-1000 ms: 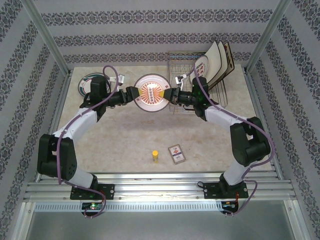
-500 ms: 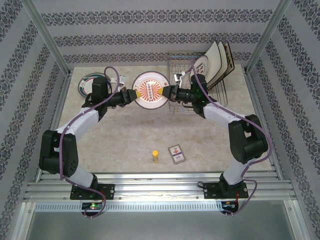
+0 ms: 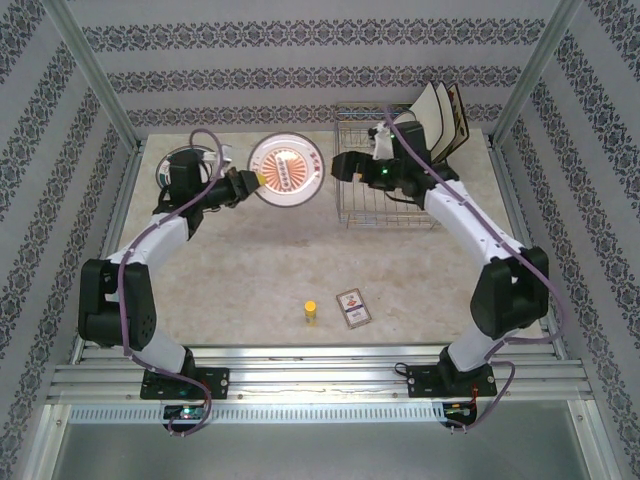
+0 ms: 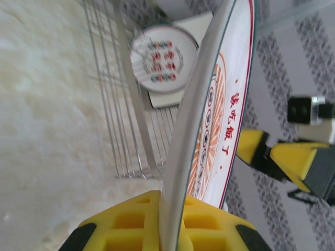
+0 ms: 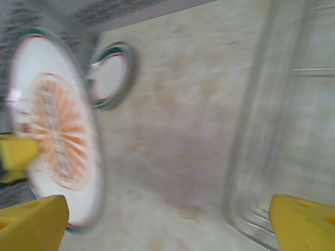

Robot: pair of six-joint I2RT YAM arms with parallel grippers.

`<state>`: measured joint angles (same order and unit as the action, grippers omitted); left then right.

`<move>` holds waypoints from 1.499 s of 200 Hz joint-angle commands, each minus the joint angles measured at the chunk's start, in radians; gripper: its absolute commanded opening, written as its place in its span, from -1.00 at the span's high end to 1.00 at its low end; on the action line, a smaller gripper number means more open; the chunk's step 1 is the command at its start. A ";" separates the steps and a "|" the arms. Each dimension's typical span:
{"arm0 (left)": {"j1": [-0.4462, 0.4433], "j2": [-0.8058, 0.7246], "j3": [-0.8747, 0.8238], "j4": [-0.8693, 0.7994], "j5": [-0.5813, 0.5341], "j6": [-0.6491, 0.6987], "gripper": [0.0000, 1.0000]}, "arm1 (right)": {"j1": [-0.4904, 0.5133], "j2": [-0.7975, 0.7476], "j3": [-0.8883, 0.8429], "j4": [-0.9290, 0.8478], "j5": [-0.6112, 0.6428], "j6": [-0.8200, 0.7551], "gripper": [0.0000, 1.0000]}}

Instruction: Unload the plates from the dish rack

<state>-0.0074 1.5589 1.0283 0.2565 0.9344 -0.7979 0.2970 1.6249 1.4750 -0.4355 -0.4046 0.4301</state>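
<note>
Orange rays fill the middle of the round plate (image 3: 285, 170) that the left claw (image 3: 250, 182) pinches by its rim, with the plate at about eleven o'clock over the table (image 3: 260, 270) and lifted off it; in the left wrist view the yellow fingers (image 4: 131, 230) press together on the plate's edge (image 4: 209, 130), which stands upright between them; red characters run along its white border. The right claw (image 3: 338, 166) hangs at the nine o'clock side of the rack (image 3: 400, 205), its fingers (image 5: 31, 225) spread wide apart and holding nothing, apart from the orange plate. The wire rack sits at one o'clock on the table; square plates (image 3: 438, 118) lean upright at its far corner, and the left wrist view shows a patterned round plate (image 4: 159, 60) standing in it in front of a square one. A green-rimmed plate (image 5: 110, 76) lies flat on the table at ten o'clock, partly behind the left arm. Near six o'clock stands a small yellow cylinder (image 3: 311, 311); a card (image 3: 353, 306) lies just beside it, toward five o'clock.
</note>
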 commanded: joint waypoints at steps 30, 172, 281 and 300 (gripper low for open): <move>0.235 -0.035 -0.096 0.209 -0.117 -0.155 1.00 | -0.078 -0.133 0.009 -0.351 0.397 -0.225 -0.96; 0.409 0.291 0.070 0.203 -0.412 -0.232 1.00 | -0.102 -0.122 0.005 -0.470 0.486 -0.300 -0.95; 0.394 0.495 0.253 0.093 -0.446 -0.173 1.00 | -0.098 -0.078 0.002 -0.457 0.489 -0.303 -0.95; 0.387 0.513 0.267 0.082 -0.452 -0.169 1.00 | -0.099 -0.079 0.005 -0.459 0.492 -0.306 -0.95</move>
<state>0.3874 2.0483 1.2537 0.3470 0.4919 -0.9981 0.2047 1.5383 1.4807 -0.8898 0.0677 0.1452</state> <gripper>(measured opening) 0.079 0.978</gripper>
